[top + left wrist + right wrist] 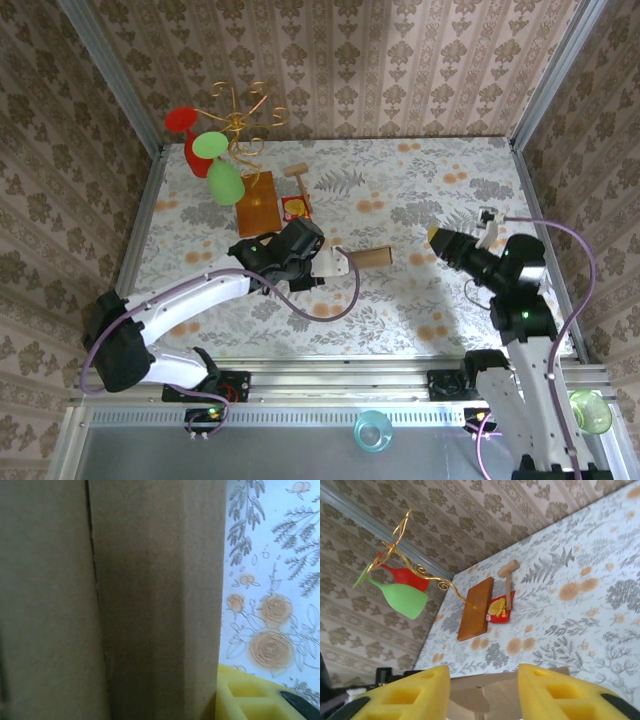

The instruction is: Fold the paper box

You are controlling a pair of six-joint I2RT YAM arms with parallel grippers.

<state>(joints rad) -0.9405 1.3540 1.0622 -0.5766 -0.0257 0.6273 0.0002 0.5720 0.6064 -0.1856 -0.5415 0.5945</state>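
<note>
A floral-patterned surface (420,180) sits between wallpapered walls. The left arm (180,300) reaches to its middle, and the right arm (520,290) bends in from the right.

The paper box (368,257) is near the centre of the surface, a brown strip of it showing just past the left gripper (338,262). In the left wrist view the cardboard is close against the camera, with one yellow finger (245,700) beside its edge. Whether this gripper is pinching the box cannot be told.

The right gripper (482,675) is partly open, holding nothing and apart from the box.

At the far left, a wooden board (257,203) has a gold wire stand (240,120) carrying a green glass (222,175) and a red glass (185,125). A small wooden mallet (298,180) and a red packet (295,208) lie just beside the board.
</note>
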